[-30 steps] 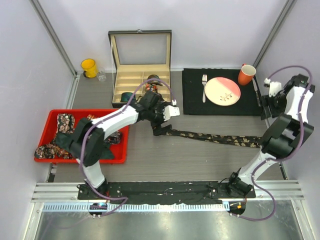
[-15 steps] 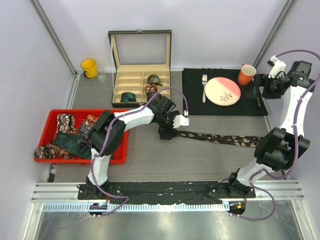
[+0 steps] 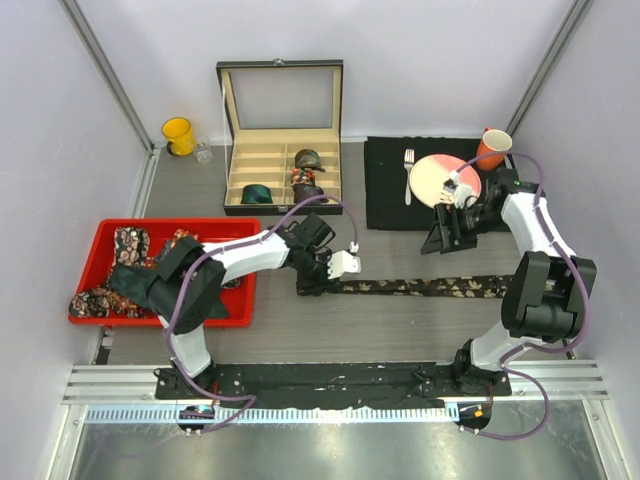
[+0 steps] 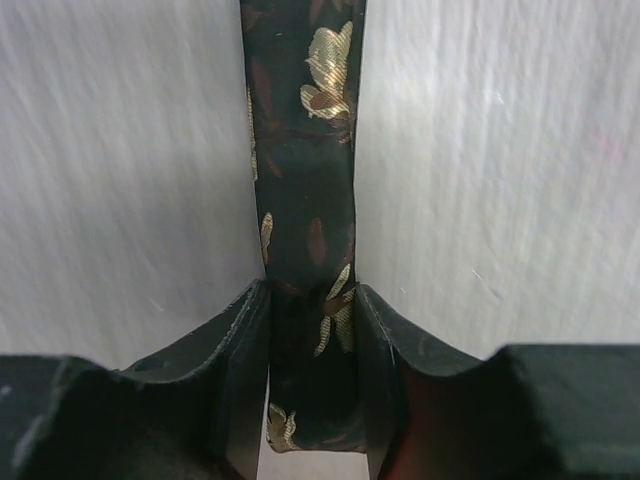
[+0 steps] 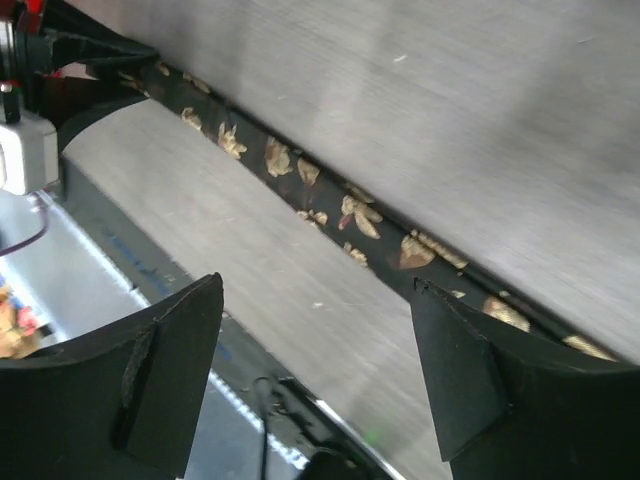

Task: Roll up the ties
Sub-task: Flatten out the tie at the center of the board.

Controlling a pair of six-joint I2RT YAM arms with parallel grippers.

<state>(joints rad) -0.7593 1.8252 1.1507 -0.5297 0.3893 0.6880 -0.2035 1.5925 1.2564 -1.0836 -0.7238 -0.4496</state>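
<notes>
Under both of your arms, table: grey surface that bears everything listed below.
Red tray: at your left; it holds loose floral ties and a plain dark green tie in a heap.
Tie box: at the far side, with its lid standing open. A dark green coil sits in the left column of compartments and floral coils sit in the right column.
Black mat: at the far right, beside the box.
Stretched tie: dark with a beige floral print. It lies flat as one long strip on the table, in front of the mat, and runs rightward from your left gripper.
Left gripper: part open around the left end of the stretched tie. The wrist view shows both fingers at the strip's edges.
Right gripper: jaws wide apart, holding nothing. It hangs at the mat's near edge, apart from the strip, which crosses beyond the fingers in the wrist view.
Plate: pink and cream, on the mat, partly hidden by your right arm.
Orange cup: at the mat's far right corner.
Yellow cup: at the far left, near the box.
Fork: on the mat, just left of the plate.
</notes>
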